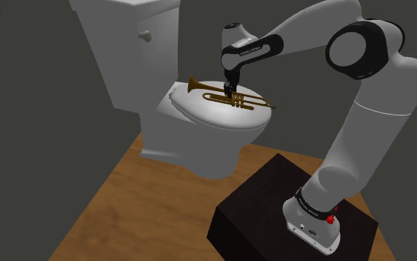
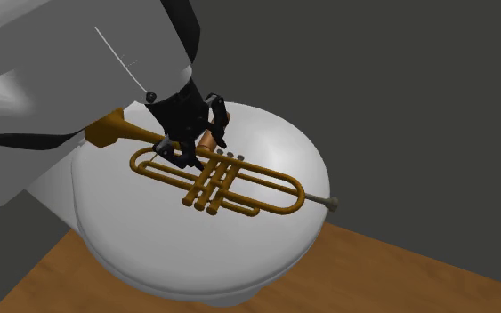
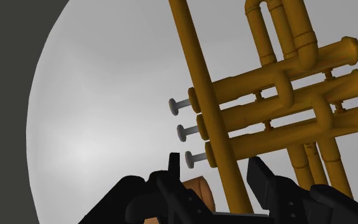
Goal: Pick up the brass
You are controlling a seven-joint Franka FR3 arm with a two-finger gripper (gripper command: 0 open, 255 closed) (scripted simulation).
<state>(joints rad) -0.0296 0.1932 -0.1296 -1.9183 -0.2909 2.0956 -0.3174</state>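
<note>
Trumpet [image 1: 232, 97] is what you are after. It is a golden-brown horn with looped tubing, three valve casings side by side and small grey valve buttons [image 3: 179, 132]. A thin grey mouthpiece [image 2: 331, 203] ends it on the second exterior view's right, and the flared bell [image 2: 106, 129] points to that view's left. You can see it lying lengthwise across the closed white toilet lid [image 1: 199, 119]. In the shoulder view the bell is toward the tank [image 1: 125, 44] on the far left.

Your gripper [image 3: 215, 167] comes down from above onto the bell-side stretch of tube, just beside the valves. Its claw is narrow. One long tube and a short copper-coloured piece [image 3: 198, 188] fill the space between the black fingers [image 3: 260, 175], so you have it clasped. The toilet stands on a wooden floor [image 1: 125, 215], and the dark stand [image 1: 258, 215] sits near, at the shoulder view's lower right.
</note>
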